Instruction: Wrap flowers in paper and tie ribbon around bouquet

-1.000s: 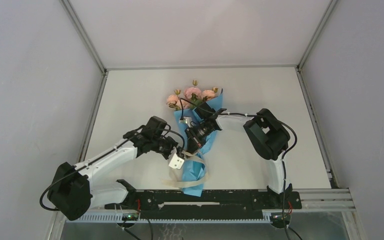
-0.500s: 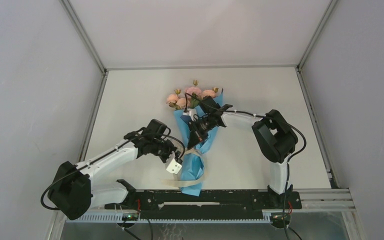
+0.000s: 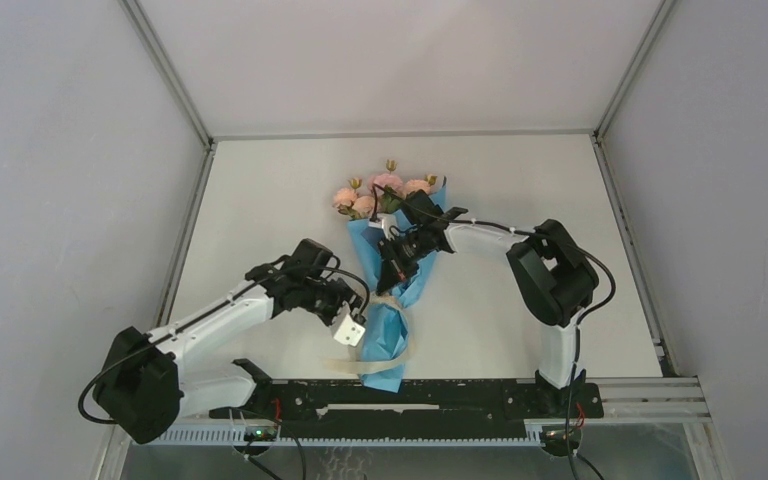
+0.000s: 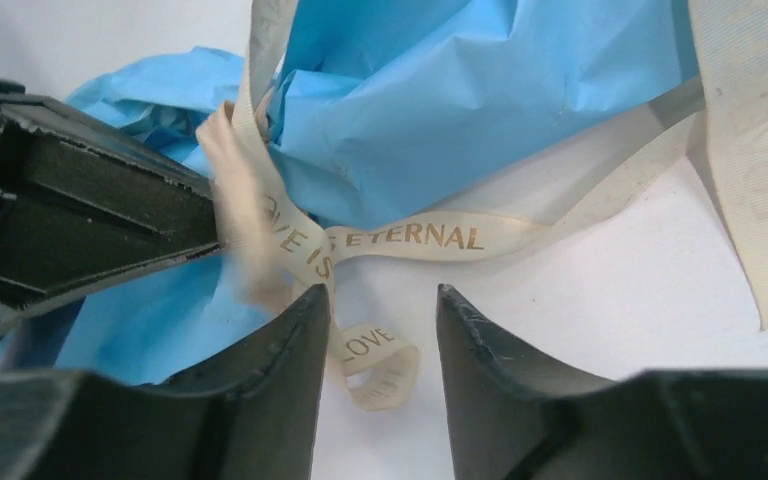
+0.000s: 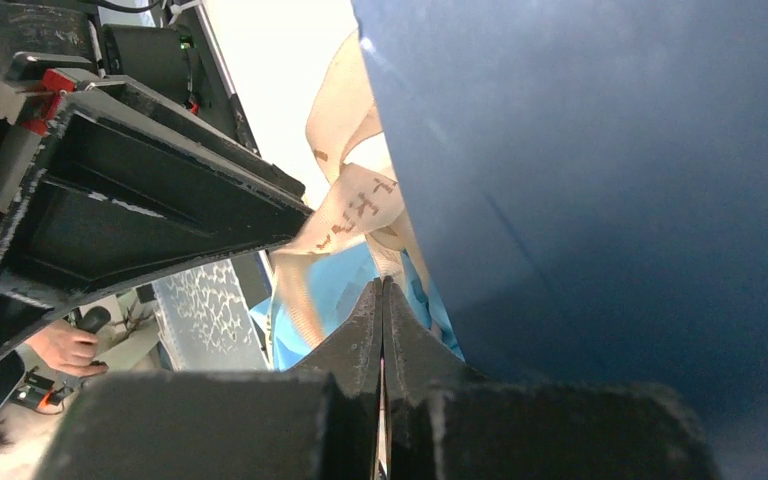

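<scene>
Left gripper point(image 4: 382, 300) half open, gripping nothing; ribbon point(image 4: 410, 238) tail lies in its gap, knot at 10 o'clock. Right gripper point(image 5: 381, 290) closed, ribbon at 12 o'clock.

Left arm point(image 3: 215, 318) and right arm point(image 3: 482, 238): white links, bulky black joints, thin black cables looping alongside. The left gripper point(image 4: 380, 292) has matte black, scuffed, wedge-shaped fingers point(image 4: 280, 390).

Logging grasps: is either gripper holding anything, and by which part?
Left gripper is open, holding nothing. Right gripper pinches the ribbon by a strand beside its crossing on the bouquet.
</scene>
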Available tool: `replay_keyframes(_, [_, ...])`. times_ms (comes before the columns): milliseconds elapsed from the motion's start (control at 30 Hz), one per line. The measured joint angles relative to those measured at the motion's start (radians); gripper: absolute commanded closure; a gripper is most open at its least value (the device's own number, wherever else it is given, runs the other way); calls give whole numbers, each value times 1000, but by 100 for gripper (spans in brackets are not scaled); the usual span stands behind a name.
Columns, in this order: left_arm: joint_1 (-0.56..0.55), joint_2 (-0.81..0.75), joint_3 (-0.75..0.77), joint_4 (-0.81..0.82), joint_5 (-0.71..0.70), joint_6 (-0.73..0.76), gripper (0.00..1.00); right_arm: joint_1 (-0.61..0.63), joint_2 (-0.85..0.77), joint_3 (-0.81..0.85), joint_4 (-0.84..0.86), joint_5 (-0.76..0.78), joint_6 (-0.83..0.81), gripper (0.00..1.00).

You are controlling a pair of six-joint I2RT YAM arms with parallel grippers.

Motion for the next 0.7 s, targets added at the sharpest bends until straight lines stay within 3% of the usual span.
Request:
replay_keyframes(267, [39, -27, 10, -5, -118, -294, 5, -7, -76, -51, 68, 8, 50, 100])
replay_keyframes(500, [42, 98, 24, 148, -210, -584, 0, -18, -117, -96, 142, 11, 97, 100])
replay_keyframes(700, [42, 153, 24, 323, -254, -611, 0, -20, -117, -107, 151, 9, 106, 100])
